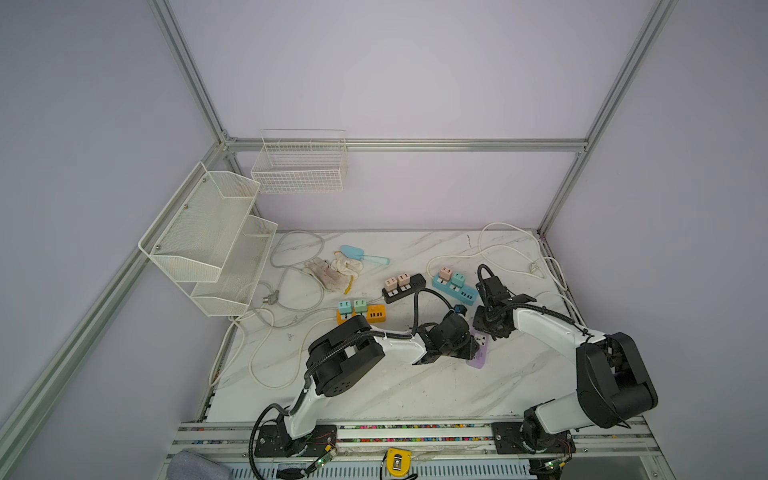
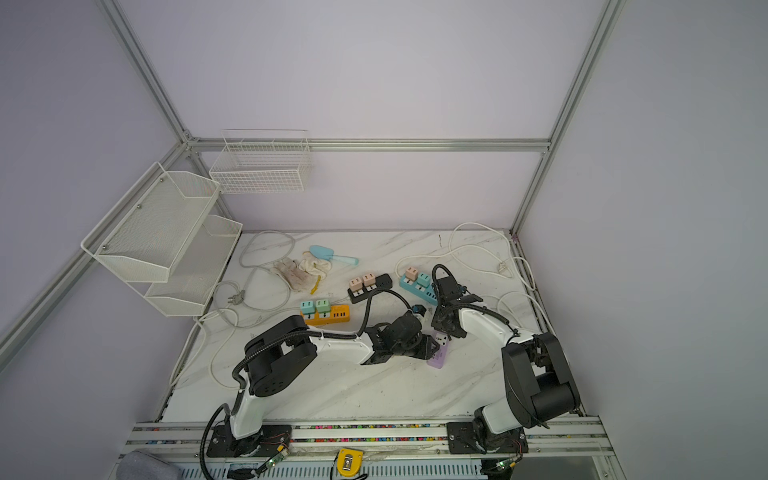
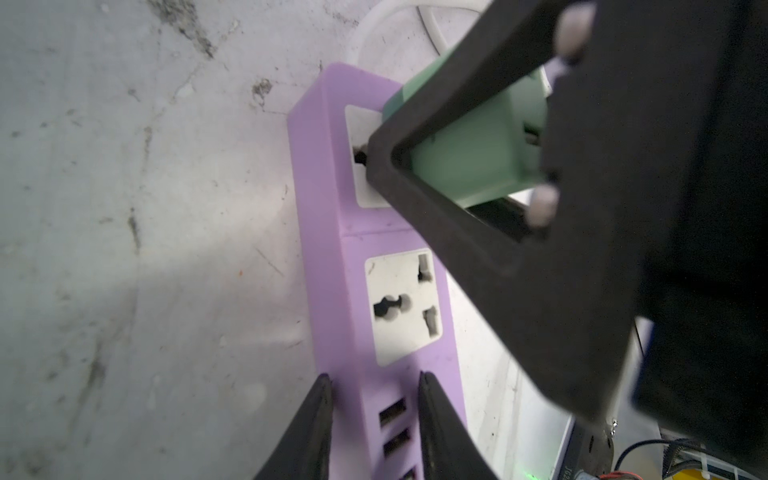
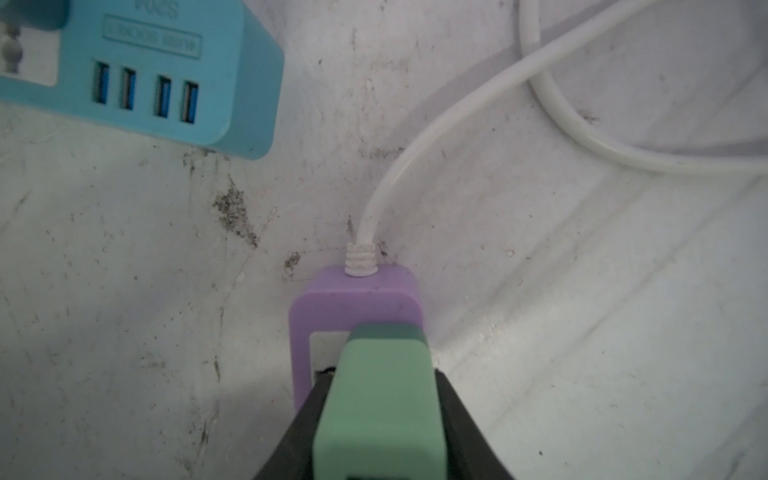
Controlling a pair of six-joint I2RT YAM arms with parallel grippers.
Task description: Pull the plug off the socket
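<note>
Plug (image 4: 384,374), green, sits in the far socket (image 3: 359,124) of the purple power strip (image 3: 328,249), right of centre on the table (image 1: 395,390). Right gripper (image 4: 380,419) pinches its sides; left gripper (image 3: 374,376) clamps the strip's near end. Pull straight up, strip pinned down.

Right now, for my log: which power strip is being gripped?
The purple power strip; the orange strip, black strip and blue strip sit farther back, untouched.

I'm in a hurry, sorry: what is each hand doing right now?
Left hand: closed on the purple power strip.
Right hand: closed on the green plug.
</note>
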